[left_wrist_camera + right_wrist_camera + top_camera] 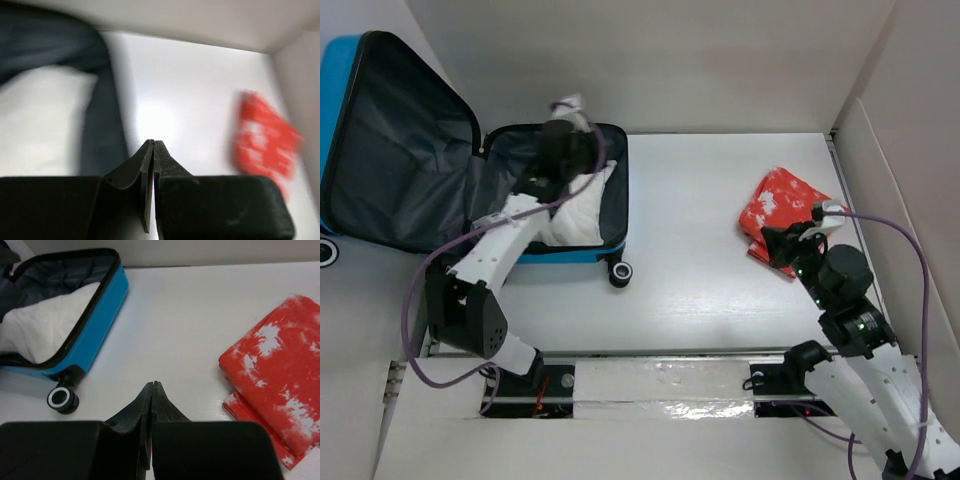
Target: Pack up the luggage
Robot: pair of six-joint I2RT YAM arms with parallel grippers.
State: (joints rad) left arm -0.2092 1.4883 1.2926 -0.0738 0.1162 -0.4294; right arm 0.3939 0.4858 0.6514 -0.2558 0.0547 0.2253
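Observation:
The luggage [390,150] lies open at the back left, its black-lined lid leaning up at the left. A white folded cloth [582,205] rests in its blue base half [100,315]. My left gripper [588,150] hangs over that half, shut and empty. In the left wrist view its tips [152,145] meet above the table just right of the luggage rim [102,115]. A red and white folded cloth [782,205] lies on the table at the right. My right gripper [775,240] is shut and empty at that cloth's near-left edge; the red cloth [280,375] lies to the right of the tips [152,385].
Pale cardboard walls [880,130] enclose the table at the back and right. A luggage wheel [619,271] sticks out toward the middle of the table. A metal rail [660,385] with both arm bases runs along the near edge.

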